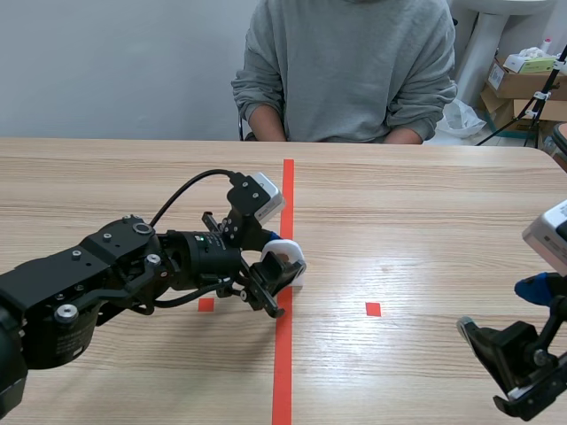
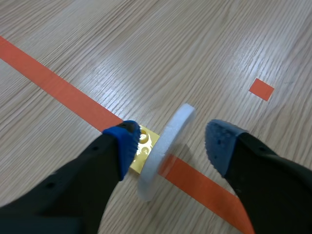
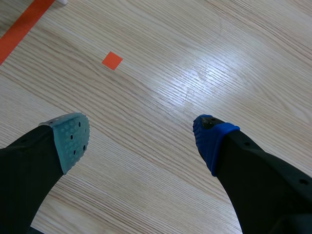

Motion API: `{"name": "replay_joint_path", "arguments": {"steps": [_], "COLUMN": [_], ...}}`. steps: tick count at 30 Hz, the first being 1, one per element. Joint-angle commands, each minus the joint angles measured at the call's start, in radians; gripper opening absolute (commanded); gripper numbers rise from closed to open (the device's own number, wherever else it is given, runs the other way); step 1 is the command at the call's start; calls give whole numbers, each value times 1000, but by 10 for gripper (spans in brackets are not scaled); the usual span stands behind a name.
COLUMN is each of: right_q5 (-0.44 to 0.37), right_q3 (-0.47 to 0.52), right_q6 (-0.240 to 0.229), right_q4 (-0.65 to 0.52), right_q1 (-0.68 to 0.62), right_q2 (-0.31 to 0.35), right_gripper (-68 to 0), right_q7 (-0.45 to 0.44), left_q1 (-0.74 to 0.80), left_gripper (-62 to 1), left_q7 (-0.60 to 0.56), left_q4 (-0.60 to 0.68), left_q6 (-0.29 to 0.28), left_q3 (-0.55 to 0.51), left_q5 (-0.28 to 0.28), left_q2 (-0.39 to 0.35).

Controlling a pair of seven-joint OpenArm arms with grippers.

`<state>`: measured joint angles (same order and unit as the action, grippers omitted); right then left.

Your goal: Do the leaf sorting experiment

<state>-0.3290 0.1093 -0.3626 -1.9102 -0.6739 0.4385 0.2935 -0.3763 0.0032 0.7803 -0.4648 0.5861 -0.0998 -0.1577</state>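
On red tape line [image 2: 58,87], mid desk [image 2: 219,39]: left tool [image 2: 173,141], jaws part open, straddling white disc [image 2: 163,153] stood on edge, yellow brick [image 2: 145,148] by one pad [image 2: 124,141]. Prob. pick-up step; next needs closing squarely on disc; right tool [image 3: 141,134] open wider, well apart.

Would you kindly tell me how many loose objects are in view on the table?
2. A white disc stands tilted on edge between the open fingers of the left gripper; a yellow studded brick sits between the disc and one finger. Others may be hidden under the gripper.
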Motion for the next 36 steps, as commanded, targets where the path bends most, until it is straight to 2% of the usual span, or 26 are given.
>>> {"name": "replay_joint_path", "arguments": {"steps": [1,13,24,27,30,36], "right_q5": [-7,-7,-7,-7,-7,-7], "right_q3": [8,8,8,8,8,8], "right_q6": [0,0,0,0,0,0], "right_q4": [-12,-12,-12,-12,-12,-12], "right_q1": [6,6,6,6,6,6], "right_q2": [10,10,10,10,10,10], "right_gripper": [-234,-234,-234,-234,-234,-234], "right_q7": [-15,-15,-15,-19,-19,-19], "left_q1": [-6,-6,1,15,47,106], "left_gripper": [-364,-561,-561,-561,-561,-561], "left_q7": [-14,-14,-12,-3,14,40], "left_q4": [11,11,51,97,151,203], "left_q6": [-1,-1,-2,-2,-26,-37], "left_q3": [-3,-3,-5,-33,-117,-350], "left_q5": [-7,-7,-16,-62,-79,-222], "left_q2": [5,5,-10,-35,-60,-107]}}
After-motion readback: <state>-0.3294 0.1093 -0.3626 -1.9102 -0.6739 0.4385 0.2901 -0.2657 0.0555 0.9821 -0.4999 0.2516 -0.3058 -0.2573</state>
